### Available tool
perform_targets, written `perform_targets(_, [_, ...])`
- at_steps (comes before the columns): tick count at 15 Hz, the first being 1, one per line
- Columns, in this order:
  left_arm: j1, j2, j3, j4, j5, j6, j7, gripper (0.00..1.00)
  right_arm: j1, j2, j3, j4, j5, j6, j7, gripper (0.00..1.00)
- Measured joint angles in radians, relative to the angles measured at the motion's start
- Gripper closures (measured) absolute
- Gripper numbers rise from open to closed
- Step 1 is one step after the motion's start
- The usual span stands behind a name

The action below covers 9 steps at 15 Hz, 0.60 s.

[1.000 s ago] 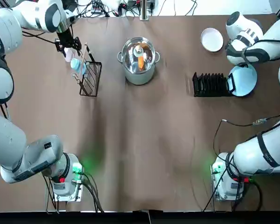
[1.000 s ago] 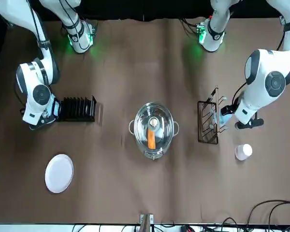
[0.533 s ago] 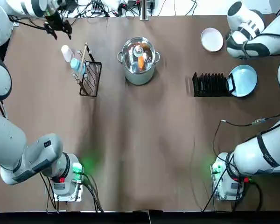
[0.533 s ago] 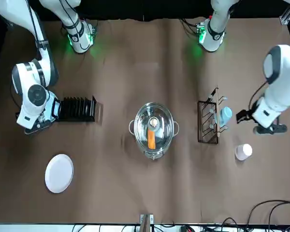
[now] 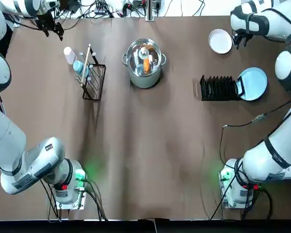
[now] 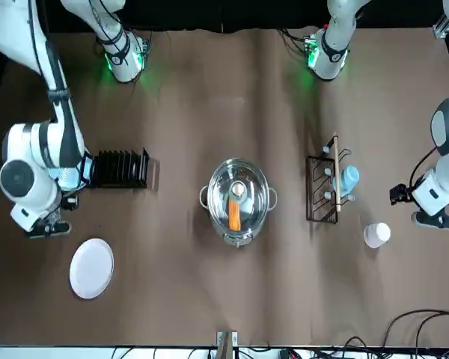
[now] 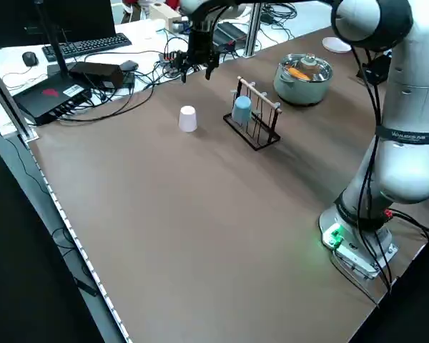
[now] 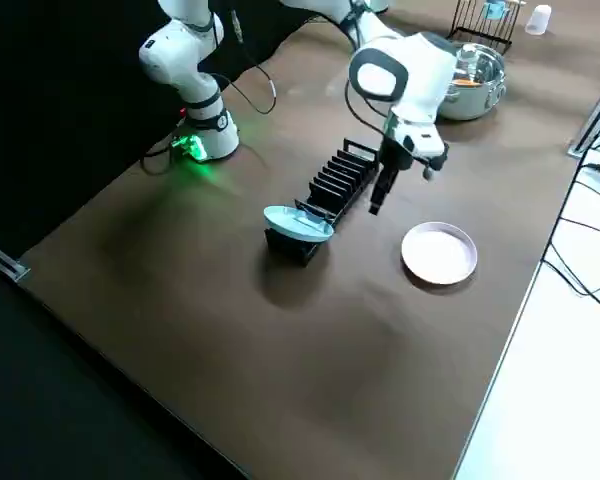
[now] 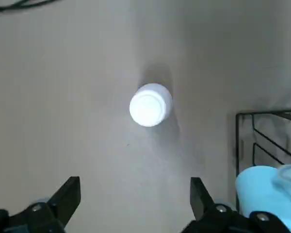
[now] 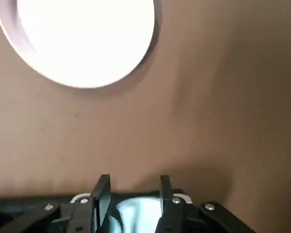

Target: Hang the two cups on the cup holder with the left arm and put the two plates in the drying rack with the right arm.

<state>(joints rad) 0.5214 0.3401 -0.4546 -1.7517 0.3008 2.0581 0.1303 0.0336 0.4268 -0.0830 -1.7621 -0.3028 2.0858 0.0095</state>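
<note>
The light blue cup (image 5: 78,67) hangs on the cup holder (image 5: 94,82), a black wire stand with a wooden bar. Beside the holder, the white cup (image 5: 69,55) stands upside down on the table. My left gripper (image 5: 52,28) hovers open near the far left corner; its wrist view shows the white cup (image 9: 151,105) ahead of its spread fingers. The light blue plate (image 5: 252,83) leans tilted at the end of the drying rack (image 5: 218,88). The white plate (image 5: 220,41) lies flat at the far right. My right gripper (image 5: 240,38) is open next to it, holding nothing.
A steel pot (image 5: 144,62) with an orange item inside stands at the back middle, between holder and rack. Cables and a keyboard (image 7: 86,46) lie beyond the table's far edge. The arm bases (image 5: 70,187) glow green at the near edge.
My left gripper has drawn away from the holder toward the far left corner, leaving the blue cup hanging. My right gripper has moved from the blue plate to beside the white plate.
</note>
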Motion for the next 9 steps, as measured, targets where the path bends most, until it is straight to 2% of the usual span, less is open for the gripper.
perform_targets(2, [0.015,0.026,0.0,0.002,0.002,0.007,0.011,0.0,-0.015,0.063,-0.002,0.051,0.069,0.005,0.066,0.5])
perform_targets(4, [0.022,0.053,0.0,0.003,0.002,0.032,0.028,0.0,-0.026,0.127,-0.003,0.095,0.091,0.046,0.149,0.47])
perform_targets(9, [0.041,0.156,0.001,0.003,0.031,0.155,0.031,0.0,-0.053,0.246,-0.003,0.131,0.097,0.248,0.48,0.44])
